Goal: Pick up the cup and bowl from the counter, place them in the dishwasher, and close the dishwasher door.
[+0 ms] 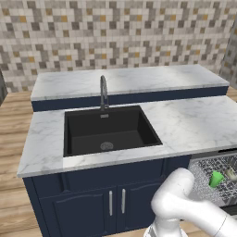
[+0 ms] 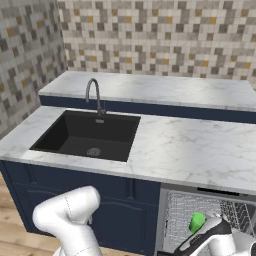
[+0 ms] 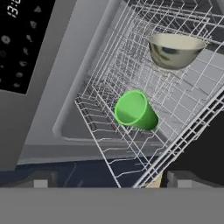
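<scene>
You see the cup (image 3: 135, 110) standing upright, leaning a little, in the grey wire rack (image 3: 131, 78) of the open dishwasher (image 2: 210, 210), its mouth turned toward the hand camera, and the bowl (image 3: 176, 50) is tipped on its side in the same rack a little apart from it, neither one touched by the robot. From the base cameras you find the cup (image 1: 215, 179) down in that rack, below the right end of the counter (image 1: 185, 125) and to the right of the black sink (image 1: 109, 132) with its faucet (image 1: 103, 92). The gripper (image 3: 109, 181) hangs just outside the rack with its two tips set wide apart and nothing between them.
</scene>
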{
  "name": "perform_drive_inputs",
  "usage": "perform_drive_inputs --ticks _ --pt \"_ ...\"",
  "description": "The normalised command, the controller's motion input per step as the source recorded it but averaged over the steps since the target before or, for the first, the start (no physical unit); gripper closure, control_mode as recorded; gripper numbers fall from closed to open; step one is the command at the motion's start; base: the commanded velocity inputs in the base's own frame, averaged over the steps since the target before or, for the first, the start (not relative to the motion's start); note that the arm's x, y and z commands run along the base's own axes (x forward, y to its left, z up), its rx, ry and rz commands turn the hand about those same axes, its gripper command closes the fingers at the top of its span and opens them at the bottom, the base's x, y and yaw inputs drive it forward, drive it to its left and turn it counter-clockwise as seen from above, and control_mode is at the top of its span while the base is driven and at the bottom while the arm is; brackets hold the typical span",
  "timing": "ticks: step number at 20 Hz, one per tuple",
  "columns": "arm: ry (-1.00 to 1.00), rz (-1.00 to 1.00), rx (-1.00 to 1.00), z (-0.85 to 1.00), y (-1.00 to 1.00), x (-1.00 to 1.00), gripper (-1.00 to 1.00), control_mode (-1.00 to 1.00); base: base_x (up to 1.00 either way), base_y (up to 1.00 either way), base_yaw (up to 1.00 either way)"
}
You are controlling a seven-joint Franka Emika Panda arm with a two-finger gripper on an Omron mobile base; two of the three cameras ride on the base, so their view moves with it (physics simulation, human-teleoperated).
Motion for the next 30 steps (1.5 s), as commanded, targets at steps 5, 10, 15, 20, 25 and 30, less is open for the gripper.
perform_drive_inputs --ticks 5,10,15,20,25,30 --pt "-0.1 0.0 0.0 0.0 0.1 -0.54 -1.0 -1.0 0.0 0.0 0.0" --pt "-0.11 0.0 0.0 0.0 0.01 -0.54 -1.0 -1.0 0.0 0.0 0.0" --pt "-0.12 0.0 0.0 -0.01 0.0 -0.43 -1.0 -1.0 0.0 0.0 0.0" --pt "-0.13 0.0 0.0 -0.13 0.0 -0.4 -1.0 -1.0 0.0 0.0 0.0" --pt "-0.14 0.0 0.0 -0.11 0.0 -0.48 -1.0 -1.0 0.0 0.0 0.0" --pt "-0.13 0.0 -0.02 -0.33 0.0 -0.37 -1.0 -1.0 0.0 0.0 0.0"
